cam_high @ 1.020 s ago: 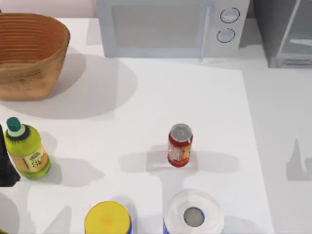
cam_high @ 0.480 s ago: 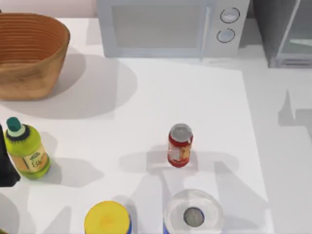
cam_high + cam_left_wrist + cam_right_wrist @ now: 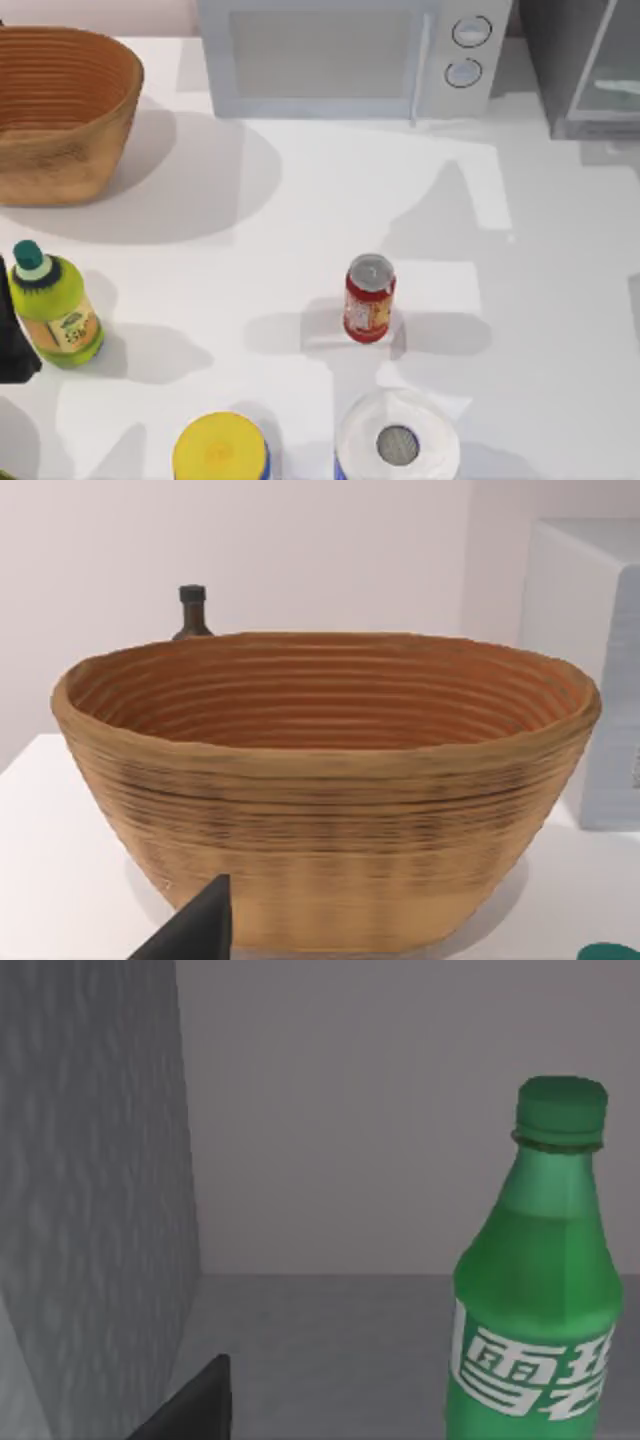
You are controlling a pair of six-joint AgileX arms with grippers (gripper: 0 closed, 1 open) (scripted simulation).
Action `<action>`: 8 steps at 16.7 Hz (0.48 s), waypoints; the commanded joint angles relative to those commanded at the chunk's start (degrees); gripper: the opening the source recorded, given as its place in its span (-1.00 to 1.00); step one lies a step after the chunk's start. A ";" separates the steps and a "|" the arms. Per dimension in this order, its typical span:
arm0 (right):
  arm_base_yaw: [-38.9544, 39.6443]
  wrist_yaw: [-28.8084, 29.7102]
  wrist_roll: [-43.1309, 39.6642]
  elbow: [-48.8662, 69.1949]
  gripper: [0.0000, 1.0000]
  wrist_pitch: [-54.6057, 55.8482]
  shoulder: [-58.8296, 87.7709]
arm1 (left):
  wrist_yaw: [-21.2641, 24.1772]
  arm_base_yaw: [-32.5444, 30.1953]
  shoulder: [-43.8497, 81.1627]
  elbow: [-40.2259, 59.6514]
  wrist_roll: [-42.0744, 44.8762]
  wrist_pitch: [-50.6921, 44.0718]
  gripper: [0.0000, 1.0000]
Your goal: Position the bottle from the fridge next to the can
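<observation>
Bottle (image 3: 535,1300) upright inside fridge (image 3: 580,65), grey wall beside it, seen close from right wrist; not yet gripped. Right gripper's fingers: spread or pressed together, cannot tell, just one dark tip (image 3: 190,1405) low in frame. Best to centre on bottle's body below the shoulder, close squarely, lift straight, clear the fridge wall before swinging out. Can (image 3: 369,298) mid-table, free space at its right; white roll (image 3: 397,440) just in front, avoid. Left arm parked at table's left edge facing basket (image 3: 325,780).
</observation>
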 joint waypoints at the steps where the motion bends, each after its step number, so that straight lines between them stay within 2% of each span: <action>1: -0.51 -0.39 -0.01 2.30 1.00 2.62 5.06 | 0.00 0.00 0.00 0.00 0.00 0.00 1.00; 5: -2.07 -1.58 -0.07 9.34 1.00 10.64 19.26 | 0.00 0.00 0.00 0.00 0.00 0.00 1.00; 8: -2.56 -1.97 -0.10 11.64 1.00 13.25 23.52 | 0.00 0.00 0.00 0.00 0.00 0.00 1.00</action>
